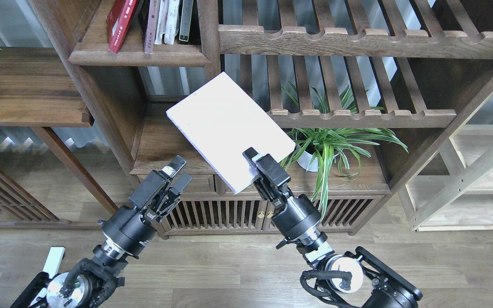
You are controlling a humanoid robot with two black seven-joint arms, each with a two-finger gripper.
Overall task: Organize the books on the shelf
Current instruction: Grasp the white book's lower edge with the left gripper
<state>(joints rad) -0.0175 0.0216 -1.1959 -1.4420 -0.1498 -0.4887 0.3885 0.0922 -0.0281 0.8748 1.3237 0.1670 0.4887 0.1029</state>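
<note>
Presently the right gripper (258, 164) has its fingers clamped on the lower edge of the white book (229, 128), held tilted in the air below the shelf (139, 54). On the shelf stands the red book (120, 25), leaning. Left gripper (178, 171) fingers apart, empty.

Home living room or study, large dark wood cabinet (114, 107) with books (152, 23) on a shelf (139, 55), potted spider plant (332, 145), wood plank floor (229, 265), pale wood frame unit (477, 184)
</note>
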